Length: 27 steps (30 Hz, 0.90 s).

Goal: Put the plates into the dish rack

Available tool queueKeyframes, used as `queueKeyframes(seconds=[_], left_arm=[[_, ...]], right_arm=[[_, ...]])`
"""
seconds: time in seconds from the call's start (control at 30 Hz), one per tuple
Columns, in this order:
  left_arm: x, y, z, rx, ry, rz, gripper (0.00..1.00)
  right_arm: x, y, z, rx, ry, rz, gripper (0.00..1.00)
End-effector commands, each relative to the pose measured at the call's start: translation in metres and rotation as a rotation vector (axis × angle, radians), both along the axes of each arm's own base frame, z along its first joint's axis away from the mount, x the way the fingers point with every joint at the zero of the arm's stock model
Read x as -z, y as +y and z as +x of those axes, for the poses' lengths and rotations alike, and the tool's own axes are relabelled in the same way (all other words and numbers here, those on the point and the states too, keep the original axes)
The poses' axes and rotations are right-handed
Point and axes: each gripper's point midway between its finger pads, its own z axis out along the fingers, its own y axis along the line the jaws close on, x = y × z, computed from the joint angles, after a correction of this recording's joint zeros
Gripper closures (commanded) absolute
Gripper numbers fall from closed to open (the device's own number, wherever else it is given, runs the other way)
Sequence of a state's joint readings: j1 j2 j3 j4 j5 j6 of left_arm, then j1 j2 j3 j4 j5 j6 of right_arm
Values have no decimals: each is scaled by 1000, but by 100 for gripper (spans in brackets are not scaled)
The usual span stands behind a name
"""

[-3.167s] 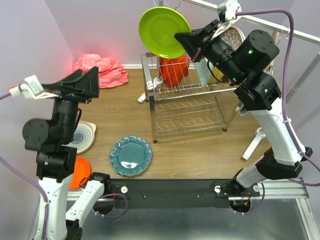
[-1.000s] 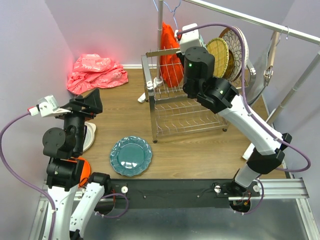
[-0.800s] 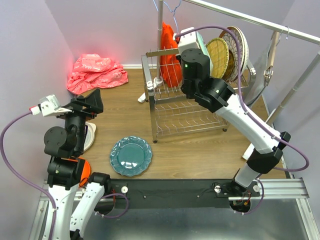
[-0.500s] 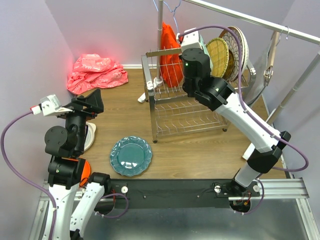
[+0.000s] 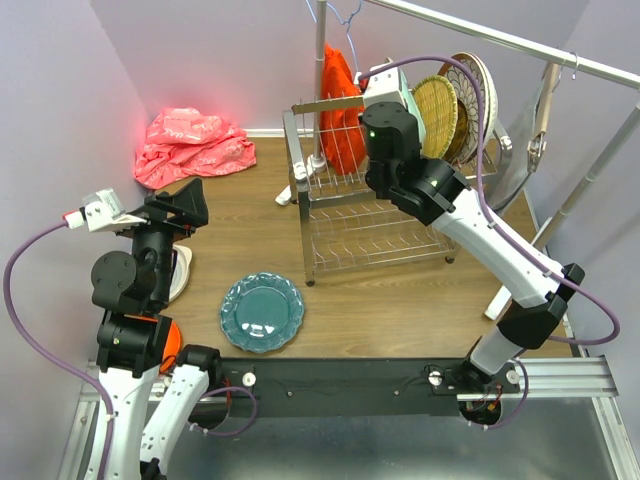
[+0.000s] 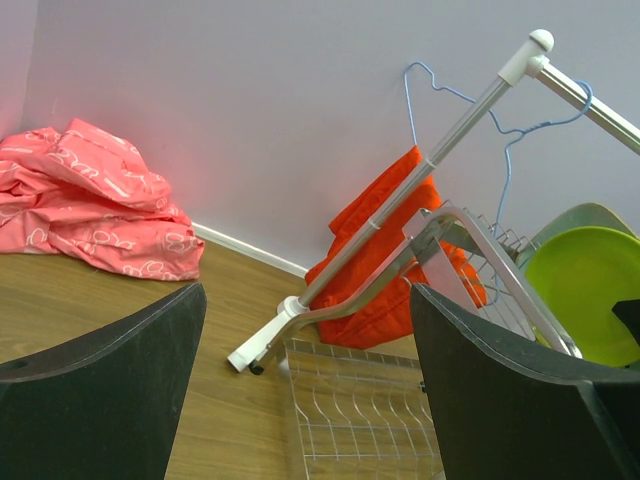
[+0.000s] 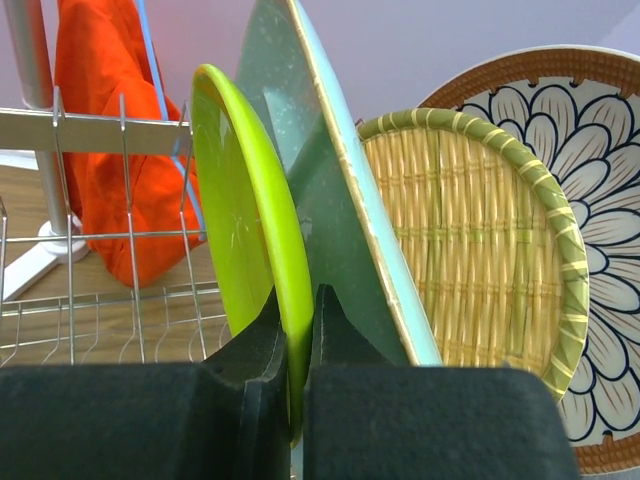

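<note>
Two arms: both rise from the near edge of the desk (image 5: pixel 250 200), the right one stretched out, the left one folded upright.
Right arm (image 5: pixel 470 230): reaches over the dish rack (image 5: pixel 375 235) to its upper tier; the right gripper (image 7: pixel 297 330) is closed on the lower rim of the lime green plate (image 7: pixel 245 210), one finger on each face.
Left arm (image 5: pixel 125 300): stands at the desk's left side; the left gripper (image 6: pixel 305 330) hangs wide open in the air, holding nothing, facing the rack.
Dish rack: chrome wire, two tiers, at the back of the desk.
Around: a pink cloth (image 5: pixel 195 140) lies bunched in the back left corner; an orange cloth (image 5: pixel 340 110) hangs behind the rack's left end.
In the way: the mint tray (image 7: pixel 320 170) stands just behind the held plate.
Lime green plate: glossy, upright on edge in the upper tier.
Other plates: the woven-yellow plate (image 7: pixel 470 250) and petal-patterned plate (image 7: pixel 600 200) stand behind the tray; the teal scalloped plate (image 5: pixel 262 311) lies flat before the rack.
</note>
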State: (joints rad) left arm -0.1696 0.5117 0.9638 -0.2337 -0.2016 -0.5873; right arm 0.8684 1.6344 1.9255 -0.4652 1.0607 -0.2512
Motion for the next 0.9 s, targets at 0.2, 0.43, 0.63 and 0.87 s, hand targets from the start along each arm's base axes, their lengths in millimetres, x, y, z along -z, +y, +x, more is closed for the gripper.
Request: queueKeyframes(seconds=[0.2, 0.43, 0.63, 0.87], left_arm=[[2, 1, 2, -8, 2, -1, 8], [3, 1, 3, -7, 4, -2, 8], [3, 0, 3, -4, 2, -3, 8], [2, -1, 6, 0, 5, 0, 8]], right_arm=[[-5, -3, -6, -5, 0, 68, 76], [-10, -4, -6, -6, -6, 77, 73], [-23, -1, -7, -36, -22, 91, 63], [-49, 7, -9, -123, -58, 124, 50]])
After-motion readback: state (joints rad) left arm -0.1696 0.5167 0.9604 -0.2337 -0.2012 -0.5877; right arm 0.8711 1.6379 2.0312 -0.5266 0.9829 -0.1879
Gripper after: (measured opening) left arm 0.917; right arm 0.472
